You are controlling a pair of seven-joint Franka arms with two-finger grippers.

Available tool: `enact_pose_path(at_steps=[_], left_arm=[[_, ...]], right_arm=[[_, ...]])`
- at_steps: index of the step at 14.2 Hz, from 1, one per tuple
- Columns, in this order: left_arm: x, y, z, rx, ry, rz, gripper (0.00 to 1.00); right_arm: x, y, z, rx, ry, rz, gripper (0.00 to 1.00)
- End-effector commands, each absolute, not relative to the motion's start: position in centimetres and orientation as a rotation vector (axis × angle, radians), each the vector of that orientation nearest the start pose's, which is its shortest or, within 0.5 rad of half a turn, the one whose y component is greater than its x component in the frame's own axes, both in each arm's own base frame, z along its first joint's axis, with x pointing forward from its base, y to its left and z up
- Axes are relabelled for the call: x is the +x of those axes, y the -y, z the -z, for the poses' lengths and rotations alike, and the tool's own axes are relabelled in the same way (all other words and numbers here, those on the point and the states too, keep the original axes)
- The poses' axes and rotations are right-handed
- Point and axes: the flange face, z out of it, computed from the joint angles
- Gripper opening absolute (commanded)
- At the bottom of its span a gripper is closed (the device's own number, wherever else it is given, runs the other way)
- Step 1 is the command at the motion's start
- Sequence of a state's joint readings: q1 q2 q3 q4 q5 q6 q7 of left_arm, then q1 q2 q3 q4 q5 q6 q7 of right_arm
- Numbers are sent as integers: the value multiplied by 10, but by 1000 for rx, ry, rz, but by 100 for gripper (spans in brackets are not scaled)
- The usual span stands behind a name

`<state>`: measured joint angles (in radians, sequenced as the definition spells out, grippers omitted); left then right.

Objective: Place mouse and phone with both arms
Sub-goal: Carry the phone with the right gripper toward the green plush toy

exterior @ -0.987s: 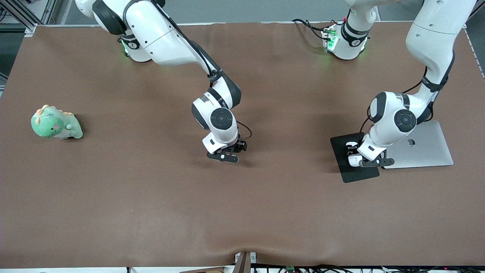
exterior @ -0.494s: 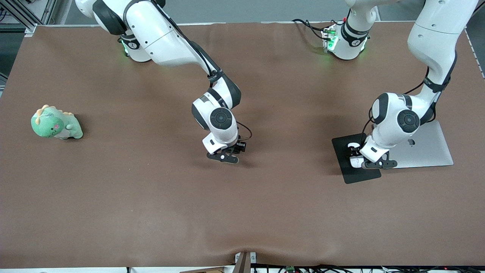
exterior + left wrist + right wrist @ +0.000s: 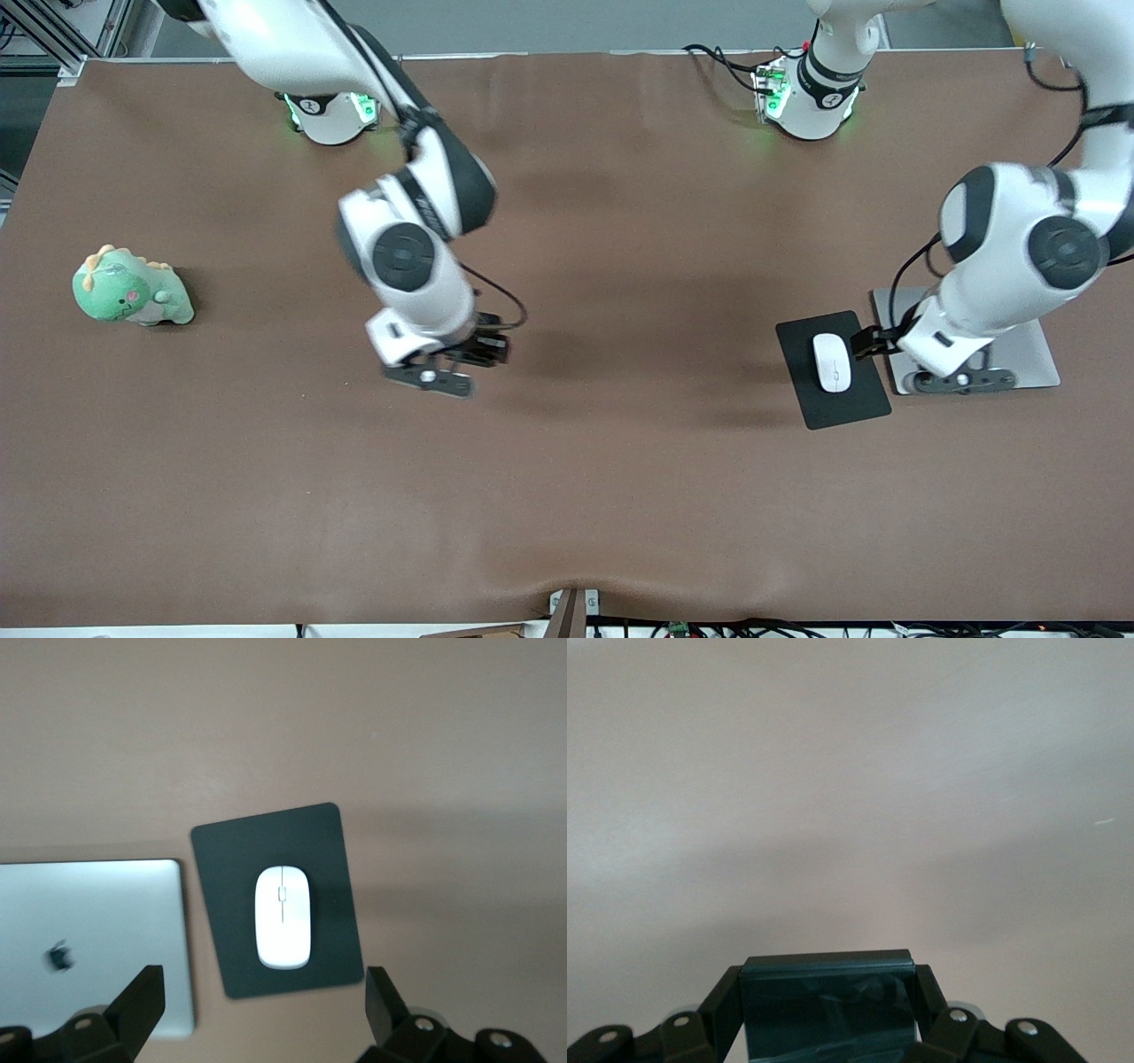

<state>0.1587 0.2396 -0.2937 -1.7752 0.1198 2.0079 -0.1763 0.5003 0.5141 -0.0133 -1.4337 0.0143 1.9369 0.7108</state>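
The left gripper (image 3: 257, 1010) hangs with its fingers spread wide and empty, up in the air over the laptop (image 3: 1028, 354) and the edge of the mouse pad (image 3: 833, 412). A second ago it was down on the pad, shut around the mouse (image 3: 832, 361); now the mouse lies released on the pad, so the left arm's half of the task looks done.

The right gripper (image 3: 452, 365) has changed the opposite way. Its fingers were apart low over the table (image 3: 567, 496); now they are clamped on the phone (image 3: 827, 1005) and the arm has lifted it over the bare middle of the table. Placing the phone appears to be what remains.

The mouse is a smooth white oval with a thin grey seam. The pad beneath it is a flat, matte black rectangle with rounded corners, just beside the closed silver laptop. The phone is a glossy dark slab. The table cover is matte brown and faintly rippled. A soft green dinosaur toy (image 3: 131, 287) sits toward the right arm's end.
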Motion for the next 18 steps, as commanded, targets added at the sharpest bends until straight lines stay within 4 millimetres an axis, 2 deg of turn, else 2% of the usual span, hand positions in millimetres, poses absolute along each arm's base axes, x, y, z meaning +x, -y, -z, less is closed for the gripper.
enact_pose_path(at_steps=[1, 3, 5, 7, 10, 12, 13, 14, 16, 18], left_arm=[[635, 64, -507, -3084, 7, 37, 100], [627, 63, -554, -3074, 11, 83, 100], [609, 63, -590, -3058, 18, 140, 100], [593, 63, -617, -3054, 22, 167, 100], [561, 65, -653, -3061, 44, 184, 100], [549, 63, -657, -3058, 54, 180, 100], [541, 55, -661, -3079, 76, 169, 100], [536, 47, -663, -3102, 87, 155, 100], [529, 44, -664, -3107, 81, 116, 100], [530, 38, -665, -3109, 65, 105, 100]], right_arm=[[613, -241, -404, -3124, -332, -56, 0], [612, -183, -400, -3138, -225, -92, 0], [614, -122, -386, -3141, -174, -148, 0], [614, -68, -372, -3134, -110, -185, 0], [610, -19, -351, -3127, -83, -198, 0], [602, 13, -326, -3124, -30, -141, 0], [597, 28, -315, -3125, -19, -114, 0], [593, 35, -306, -3127, -28, -100, 0], [583, 51, -289, -3128, -70, -83, 0], [577, 69, -275, -3133, -111, -64, 0]])
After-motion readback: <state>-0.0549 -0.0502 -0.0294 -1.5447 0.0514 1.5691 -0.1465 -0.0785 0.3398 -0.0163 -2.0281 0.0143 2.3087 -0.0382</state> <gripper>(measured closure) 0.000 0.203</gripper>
